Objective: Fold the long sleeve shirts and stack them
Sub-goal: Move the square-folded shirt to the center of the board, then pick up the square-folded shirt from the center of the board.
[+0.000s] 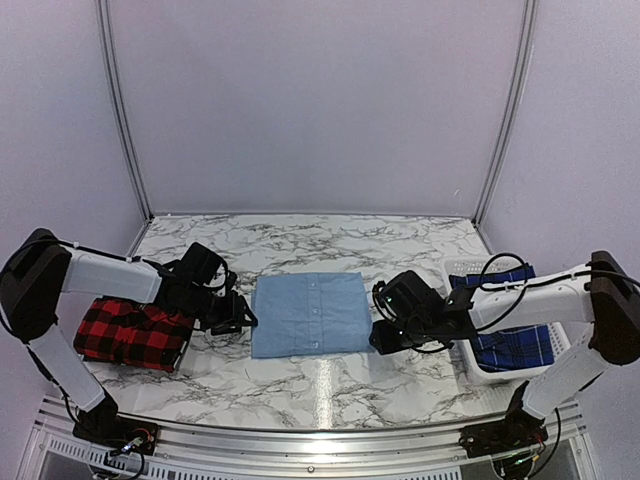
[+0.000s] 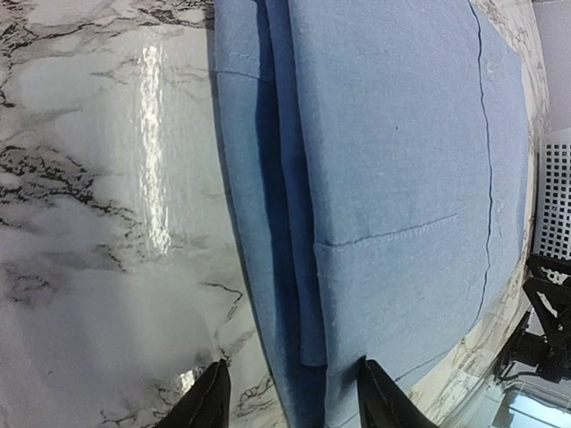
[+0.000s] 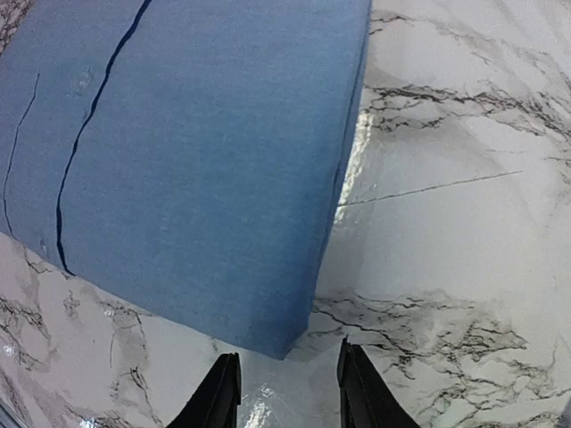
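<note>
Deciding relation: we see the plain light blue folded cloth shirt lying flat in the middle of the top view, squarely between our two grippers, with one at each side edge.
Shirt axis: its button line runs up and down the frame, so both tools meet it side-on.
Left gripper: fingers spread, straddling the shirt's layered left edge. One tip is over the bare white marble table and the other over blue cloth, and we see nothing pinched.
Right gripper: fingers spread and empty, just short of the shirt's lower right corner, with marble showing between them.
Other shirts: the folded red-and-black check shirt sits at the left of the frame beneath our left arm. The dark blue plaid shirt lies in the white mesh basket at the right.
Nearer arm: we judge the left one, which is over the edge. The right has to reach its corner before any joint lift.
</note>
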Robot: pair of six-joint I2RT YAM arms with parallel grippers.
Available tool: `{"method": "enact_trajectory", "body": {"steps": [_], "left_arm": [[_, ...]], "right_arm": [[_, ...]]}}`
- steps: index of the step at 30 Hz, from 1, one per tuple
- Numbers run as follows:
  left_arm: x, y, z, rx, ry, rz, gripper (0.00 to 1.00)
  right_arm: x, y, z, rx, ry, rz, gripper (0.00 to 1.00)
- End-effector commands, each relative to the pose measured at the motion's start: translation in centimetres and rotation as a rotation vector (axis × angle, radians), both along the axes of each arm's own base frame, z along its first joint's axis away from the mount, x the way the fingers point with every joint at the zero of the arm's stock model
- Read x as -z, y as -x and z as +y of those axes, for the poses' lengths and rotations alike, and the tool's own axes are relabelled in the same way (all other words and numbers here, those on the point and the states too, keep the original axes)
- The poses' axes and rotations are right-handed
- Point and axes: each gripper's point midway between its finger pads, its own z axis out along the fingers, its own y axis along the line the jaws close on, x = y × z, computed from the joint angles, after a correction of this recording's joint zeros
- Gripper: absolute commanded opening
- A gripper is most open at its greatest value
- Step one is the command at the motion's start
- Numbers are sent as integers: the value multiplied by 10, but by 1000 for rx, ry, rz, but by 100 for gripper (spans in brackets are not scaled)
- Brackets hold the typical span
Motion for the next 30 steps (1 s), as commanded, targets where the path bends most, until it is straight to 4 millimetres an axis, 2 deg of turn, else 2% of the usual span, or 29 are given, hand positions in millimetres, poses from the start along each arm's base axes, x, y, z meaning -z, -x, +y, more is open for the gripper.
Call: {"method": "enact_trajectory", "body": {"steps": [1, 7, 15, 18, 21, 25, 30], "left_arm": [[-1, -14, -10, 9, 15, -29, 49], [13, -22, -4, -41, -44, -22, 41], [29, -31, -8, -63, -126, -6, 32], [33, -31, -6, -74, -147, 8, 25], [29, -31, -2, -62, -173, 2, 15], [16, -36, 16, -27, -238, -27, 0], [5, -51, 47, -21, -231, -24, 0]], "right_arm": [[-13, -16, -6, 23, -29, -26, 34], [-10, -23, -10, 33, -58, -26, 34], [-8, -28, -11, 38, -70, -27, 34], [-6, -28, -11, 36, -70, -26, 34], [-5, -29, -11, 37, -68, -25, 34], [-5, -29, -10, 32, -70, -25, 34], [-5, -31, -6, 24, -79, -22, 34]]}}
